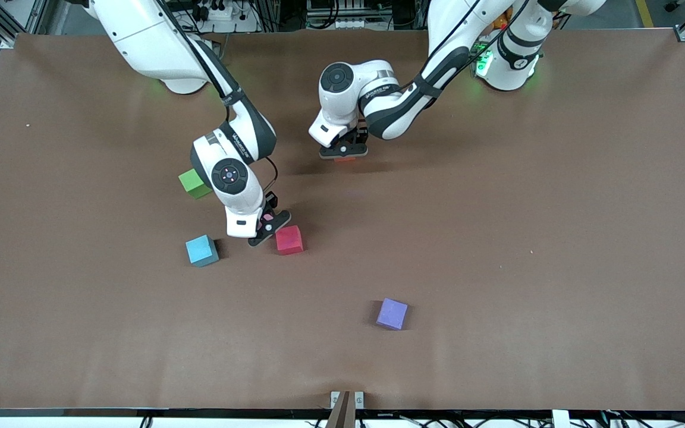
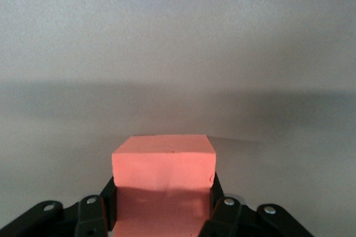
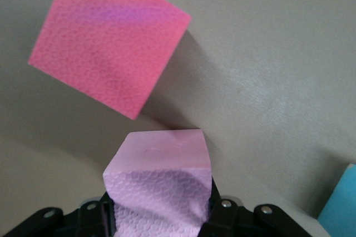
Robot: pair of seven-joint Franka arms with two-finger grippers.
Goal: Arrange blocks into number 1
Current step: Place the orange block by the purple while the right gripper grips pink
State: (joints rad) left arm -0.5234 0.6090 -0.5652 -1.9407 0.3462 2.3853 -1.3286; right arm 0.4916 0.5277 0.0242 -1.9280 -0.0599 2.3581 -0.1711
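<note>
Right gripper (image 1: 266,229) — pink block (image 3: 158,184) half-hidden

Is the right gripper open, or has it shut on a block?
Still closing on the pink block: the right gripper has its fingers just reaching the block's two sides, beside the red block.

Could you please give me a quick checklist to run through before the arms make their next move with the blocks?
1. Left end effector shut on the orange block: ok.
2. Right end effector shut on a pink block: not yet, still closing.
3. Pink block clear of the red block beside it: ok in the right wrist view.
4. Orange block lifted off the table: cannot tell.
5. Green, blue and purple blocks apart from both arms: ok.
6. All six blocks in sight: ok.
</note>
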